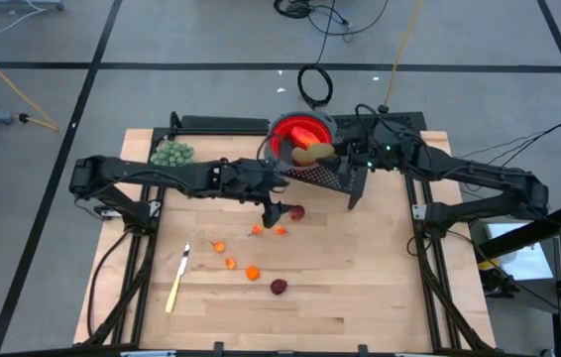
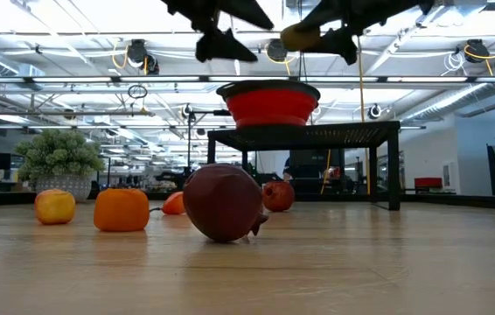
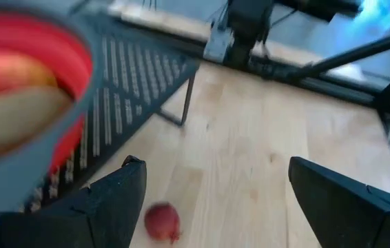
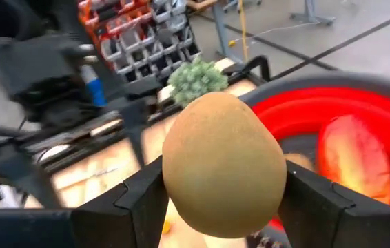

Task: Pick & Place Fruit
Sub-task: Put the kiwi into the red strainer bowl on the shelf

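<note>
Right wrist view: right gripper (image 4: 222,200) clamped on brownish-green oval (image 4: 222,162), long axis upright, red bowl (image 4: 360,110) just beyond. Left gripper (image 3: 216,200) spread apart above dark red ball (image 3: 162,222), nearer arm for it.

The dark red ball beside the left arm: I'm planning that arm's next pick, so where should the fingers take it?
Probably straight down over the dark red ball, fingers across its round middle. It lies alone on the table; the left gripper hangs open just beside it.
</note>
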{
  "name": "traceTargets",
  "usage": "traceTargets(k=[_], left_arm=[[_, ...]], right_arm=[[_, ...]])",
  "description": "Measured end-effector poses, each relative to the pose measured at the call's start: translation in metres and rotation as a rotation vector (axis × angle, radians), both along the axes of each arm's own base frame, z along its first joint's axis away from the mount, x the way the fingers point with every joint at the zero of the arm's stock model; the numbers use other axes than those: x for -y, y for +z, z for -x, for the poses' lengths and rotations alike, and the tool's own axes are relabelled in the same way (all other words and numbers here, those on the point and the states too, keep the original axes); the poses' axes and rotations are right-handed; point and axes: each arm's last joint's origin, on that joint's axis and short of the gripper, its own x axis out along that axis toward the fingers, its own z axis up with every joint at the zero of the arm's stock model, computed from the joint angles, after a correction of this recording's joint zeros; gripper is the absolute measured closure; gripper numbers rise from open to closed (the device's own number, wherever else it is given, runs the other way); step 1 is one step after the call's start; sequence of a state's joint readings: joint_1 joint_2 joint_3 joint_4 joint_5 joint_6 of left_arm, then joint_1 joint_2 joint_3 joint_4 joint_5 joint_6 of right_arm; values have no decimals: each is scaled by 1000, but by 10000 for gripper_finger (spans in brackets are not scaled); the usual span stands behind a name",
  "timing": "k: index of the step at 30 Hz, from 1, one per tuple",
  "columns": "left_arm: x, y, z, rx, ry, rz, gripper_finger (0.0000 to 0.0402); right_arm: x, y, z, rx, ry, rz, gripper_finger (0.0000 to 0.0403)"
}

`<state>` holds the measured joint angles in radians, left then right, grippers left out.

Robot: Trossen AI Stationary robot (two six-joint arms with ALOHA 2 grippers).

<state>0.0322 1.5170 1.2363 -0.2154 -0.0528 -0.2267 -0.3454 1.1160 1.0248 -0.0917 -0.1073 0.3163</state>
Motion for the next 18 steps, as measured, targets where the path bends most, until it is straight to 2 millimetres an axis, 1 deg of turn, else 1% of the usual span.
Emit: traceTargets(k=[2, 9, 18], left_arm=[[0, 7, 6, 12, -6, -11, 48], [1, 23, 27, -1, -15, -29, 48], [1, 37, 48, -17, 1, -53, 48]], right_arm=[[5, 0, -2, 18, -16, 8, 181], [21, 0, -15, 98, -47, 66, 181], [40, -9, -31, 147, -85, 117, 181]])
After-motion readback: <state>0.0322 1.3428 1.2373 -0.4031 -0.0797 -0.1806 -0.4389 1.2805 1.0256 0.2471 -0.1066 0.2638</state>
